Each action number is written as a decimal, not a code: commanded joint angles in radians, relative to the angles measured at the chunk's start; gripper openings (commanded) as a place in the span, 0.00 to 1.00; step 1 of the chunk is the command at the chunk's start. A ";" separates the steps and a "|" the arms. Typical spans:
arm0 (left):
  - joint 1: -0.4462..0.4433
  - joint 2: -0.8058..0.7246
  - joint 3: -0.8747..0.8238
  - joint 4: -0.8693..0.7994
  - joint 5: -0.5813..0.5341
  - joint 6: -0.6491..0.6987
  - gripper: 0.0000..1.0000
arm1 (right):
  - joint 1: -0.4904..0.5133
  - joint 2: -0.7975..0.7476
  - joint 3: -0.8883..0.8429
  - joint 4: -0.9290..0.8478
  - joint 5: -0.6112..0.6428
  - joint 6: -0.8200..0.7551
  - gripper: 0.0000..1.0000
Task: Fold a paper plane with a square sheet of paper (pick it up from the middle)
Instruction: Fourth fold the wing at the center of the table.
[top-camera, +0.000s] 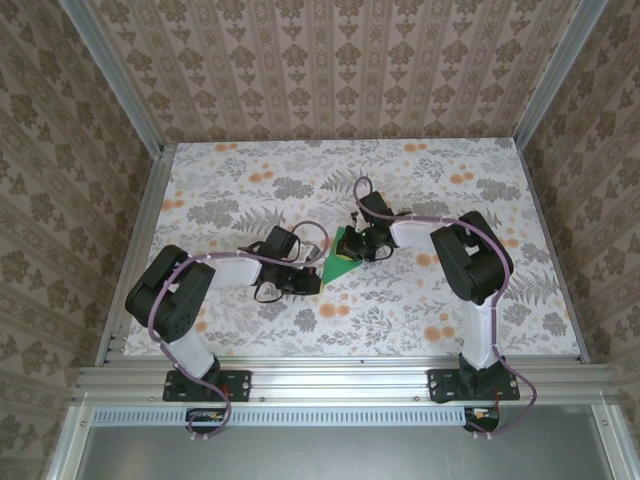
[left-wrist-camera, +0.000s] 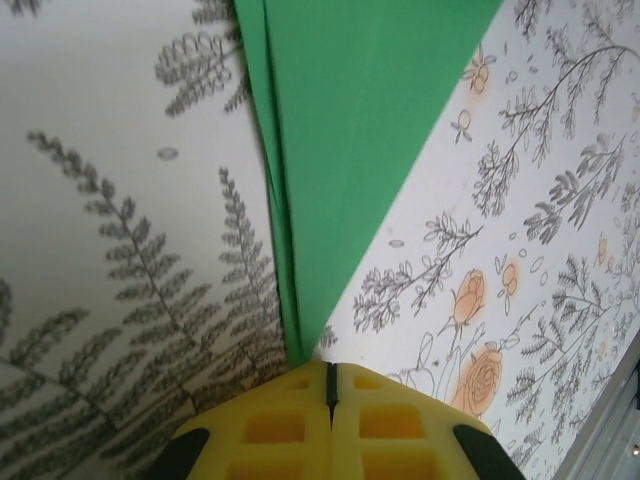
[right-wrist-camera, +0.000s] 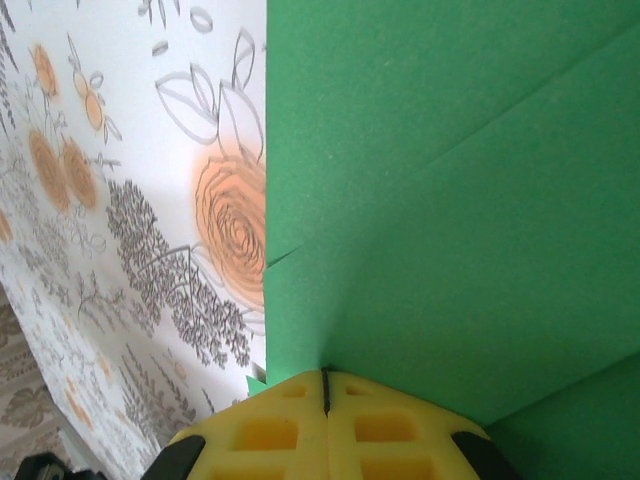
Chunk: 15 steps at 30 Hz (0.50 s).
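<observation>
Top external: elbows out; left tool (top-camera: 316, 276), right tool (top-camera: 354, 254) at paper (top-camera: 338, 266)

Overhead, folded green paper (top-camera: 338, 264) too small for me to read creases — both ends covered by left gripper (top-camera: 312, 277) and right gripper (top-camera: 353, 247). Left wrist view: paper (left-wrist-camera: 350, 150) cut off by top edge, narrow tip lost at closed yellow fingers (left-wrist-camera: 300, 405); cannot tell whether tip is pinched or pressed under. Right wrist view: paper (right-wrist-camera: 450, 200) runs off top, right and bottom edges — fingers (right-wrist-camera: 300, 405) cropped at bottom edge, paper beneath them hidden from me.
</observation>
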 joint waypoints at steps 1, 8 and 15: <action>-0.015 0.007 -0.050 -0.243 -0.027 0.010 0.00 | -0.023 0.068 -0.017 -0.107 0.170 -0.007 0.06; 0.012 -0.123 0.056 -0.255 -0.055 -0.040 0.04 | -0.018 -0.043 0.042 -0.094 0.072 -0.052 0.15; 0.103 -0.228 0.146 -0.252 -0.172 -0.074 0.41 | -0.018 -0.262 0.038 -0.150 0.154 -0.098 0.47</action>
